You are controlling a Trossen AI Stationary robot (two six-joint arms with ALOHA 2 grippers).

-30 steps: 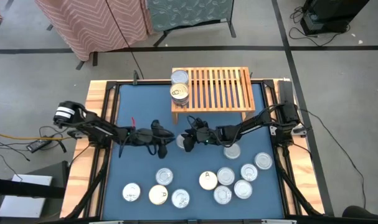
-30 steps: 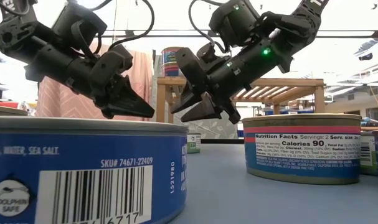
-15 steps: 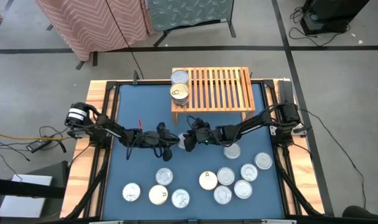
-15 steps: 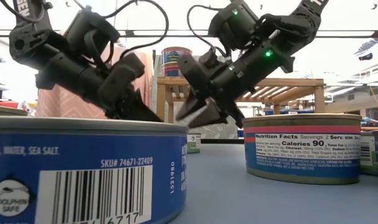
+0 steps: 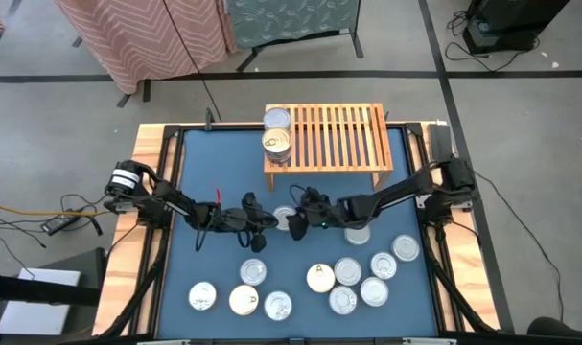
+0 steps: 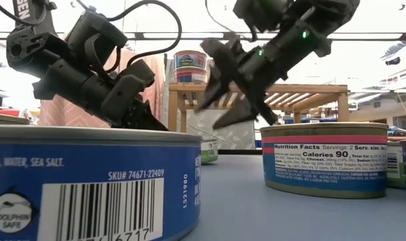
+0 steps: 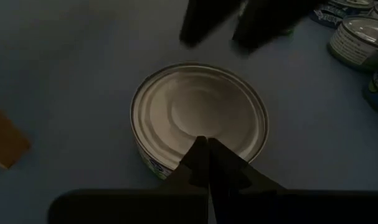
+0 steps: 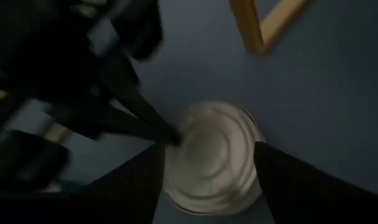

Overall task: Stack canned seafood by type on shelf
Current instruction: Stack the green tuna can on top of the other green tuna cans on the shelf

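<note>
Can (image 7: 198, 115) directly under both my grippers: one silver-topped tin standing flat on the blue table (image 5: 214, 259), just in front of the shelf. My left gripper (image 7: 206, 144) is pinched fully closed, holding nothing, its tip resting at the near edge of the lid. My right gripper (image 8: 208, 163) has its fingers (image 8: 137, 180) spread wide, one on each side of the same tin, not yet closed on it. In my judgement the step in hand is the right-hand pickup, with the closed left tip steadying the tin. To do it well: centre the tin between the right fingers, go low enough to catch the side wall, close squarely, and lift the left tip clear first. Beyond the jaws, the shelf (image 5: 343, 134) carries three cans (image 5: 276, 132) at one end. In front of the jaws, loose tins (image 5: 358, 278) lie in a cluster.
</note>
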